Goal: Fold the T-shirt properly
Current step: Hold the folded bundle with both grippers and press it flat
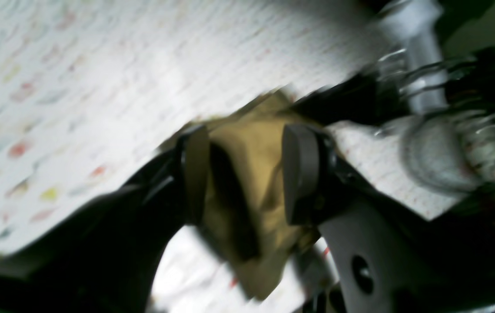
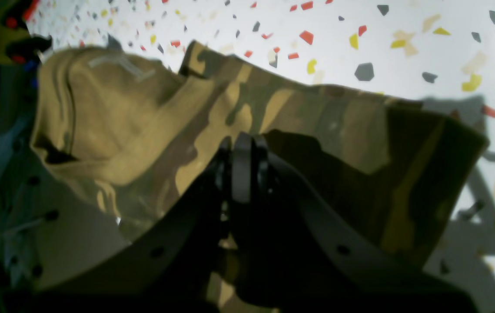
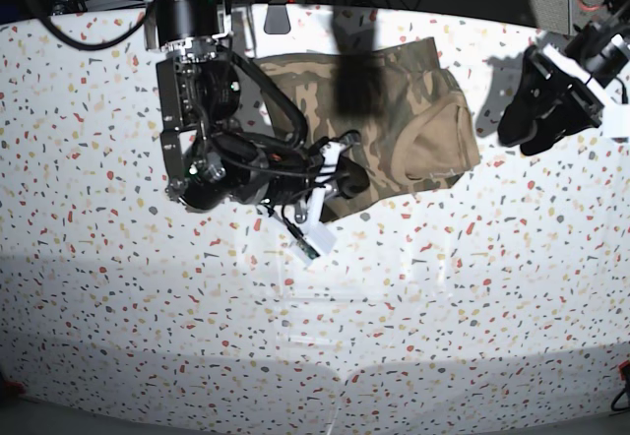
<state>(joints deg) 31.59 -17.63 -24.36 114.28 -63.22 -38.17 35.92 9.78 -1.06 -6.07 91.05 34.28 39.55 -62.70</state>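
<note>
The T-shirt (image 3: 423,91), camouflage outside and plain tan inside, lies bunched and partly folded at the back middle of the speckled table (image 3: 295,337). My right gripper (image 3: 346,174) sits at the shirt's near-left edge. In the right wrist view, the right gripper (image 2: 243,143) has its pads pressed together on the camouflage cloth (image 2: 317,113). My left gripper (image 3: 527,120) hovers to the right of the shirt, apart from it. In the blurred left wrist view, the left gripper (image 1: 247,143) has its fingers partly open, and tan cloth (image 1: 251,182) shows through the gap.
Cables and equipment (image 3: 276,2) line the table's back edge. The right arm's bulky body (image 3: 197,91) stands over the shirt's left side. A shadow (image 3: 359,86) falls across the cloth.
</note>
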